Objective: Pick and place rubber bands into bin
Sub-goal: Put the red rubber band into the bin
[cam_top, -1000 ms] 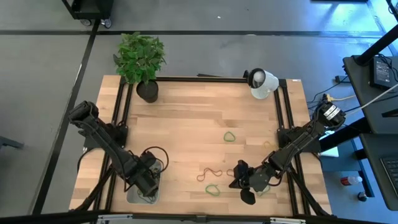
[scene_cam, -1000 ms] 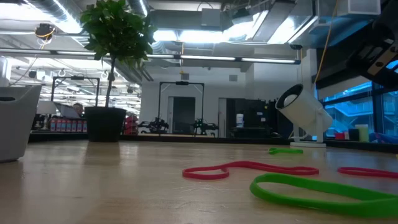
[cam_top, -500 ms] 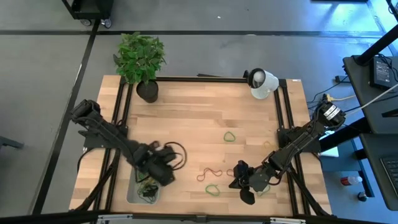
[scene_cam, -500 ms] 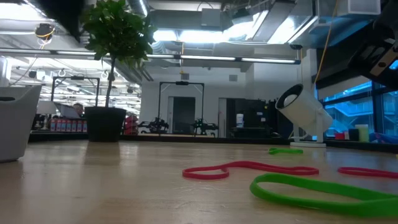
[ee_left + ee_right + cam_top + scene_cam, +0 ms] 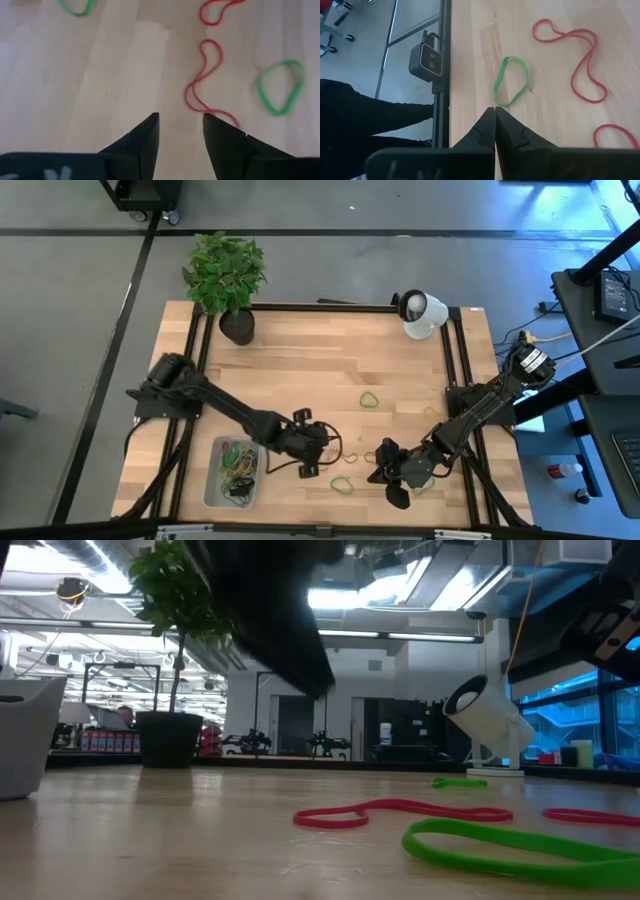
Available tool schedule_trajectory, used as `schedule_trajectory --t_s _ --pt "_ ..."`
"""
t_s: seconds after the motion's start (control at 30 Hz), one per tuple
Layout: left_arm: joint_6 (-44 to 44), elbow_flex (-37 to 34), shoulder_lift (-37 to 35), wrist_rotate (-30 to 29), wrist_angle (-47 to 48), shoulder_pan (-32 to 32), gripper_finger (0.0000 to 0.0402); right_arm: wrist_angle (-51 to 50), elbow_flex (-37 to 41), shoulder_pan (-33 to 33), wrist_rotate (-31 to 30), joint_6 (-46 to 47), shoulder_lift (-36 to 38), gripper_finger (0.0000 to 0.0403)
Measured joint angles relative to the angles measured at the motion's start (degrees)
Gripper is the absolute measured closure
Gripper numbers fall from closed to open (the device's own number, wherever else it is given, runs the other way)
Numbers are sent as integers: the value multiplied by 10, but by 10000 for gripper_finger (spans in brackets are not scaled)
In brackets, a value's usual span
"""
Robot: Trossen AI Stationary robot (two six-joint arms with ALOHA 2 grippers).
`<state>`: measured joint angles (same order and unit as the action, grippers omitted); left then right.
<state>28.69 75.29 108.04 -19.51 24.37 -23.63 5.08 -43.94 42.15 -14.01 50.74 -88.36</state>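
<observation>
Several rubber bands lie flat on the wooden table: a twisted red one [image 5: 338, 458] [image 5: 205, 75], a green one [image 5: 342, 484] [image 5: 511, 81] near the front edge, and another green one [image 5: 370, 399] farther back. The pale bin [image 5: 212, 480] at the near left holds a heap of coloured bands. My left gripper [image 5: 318, 452] [image 5: 181, 125] hovers open over bare wood just short of the red band, touching nothing. My right gripper [image 5: 373, 474] [image 5: 495, 112] waits shut above the table, right of the near green band.
A potted plant [image 5: 237, 325] stands at the far left corner and a white lamp-like device [image 5: 420, 310] at the far right. More red bands [image 5: 575, 55] [image 5: 615, 132] lie near my right gripper. In the low view my left arm [image 5: 270, 610] hangs dark overhead.
My left gripper has swung away from above the bin toward the table's right, sinking and rolling as it went, and now points down at the wood beside the red band. The bands in the bin, hidden under it before, now show.
</observation>
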Motion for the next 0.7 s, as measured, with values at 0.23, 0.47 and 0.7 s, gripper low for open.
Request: schedule_trajectory --t_s 0.23,0.47,0.7 --pt "-65 0 79 12 -100 10 256 4 0 0 0 0 0 400" --pt "-82 1 131 15 -147 4 256 8 0 0 0 2 0 400" --pt "-51 2 143 15 -152 -3 333 8 0 0 0 2 0 400"
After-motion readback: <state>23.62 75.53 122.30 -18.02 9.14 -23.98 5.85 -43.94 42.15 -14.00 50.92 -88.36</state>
